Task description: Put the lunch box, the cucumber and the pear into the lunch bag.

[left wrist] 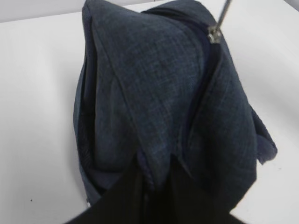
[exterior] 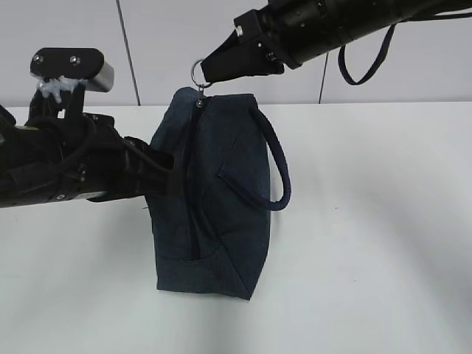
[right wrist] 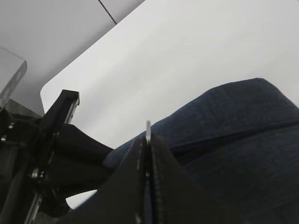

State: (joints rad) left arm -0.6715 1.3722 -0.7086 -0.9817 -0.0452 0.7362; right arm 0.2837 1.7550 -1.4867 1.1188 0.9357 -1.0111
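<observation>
The dark navy lunch bag (exterior: 214, 199) stands on the white table, its zipper closed along its length. My right gripper (exterior: 208, 72) is shut on the silver ring pull (exterior: 199, 71) at the bag's top; the ring shows edge-on between the fingers in the right wrist view (right wrist: 148, 129). My left gripper (exterior: 164, 173) is shut on a fold of the bag's fabric at its left side, seen in the left wrist view (left wrist: 156, 179). The zipper slider (left wrist: 214, 36) sits at the top of the bag (left wrist: 154, 93). The lunch box, cucumber and pear are out of view.
The bag's looped strap handle (exterior: 276, 166) hangs on its right side. A black cable loop (exterior: 365, 59) dangles from the right arm. The white table (exterior: 369, 236) stretches right and front; a grey wall stands behind.
</observation>
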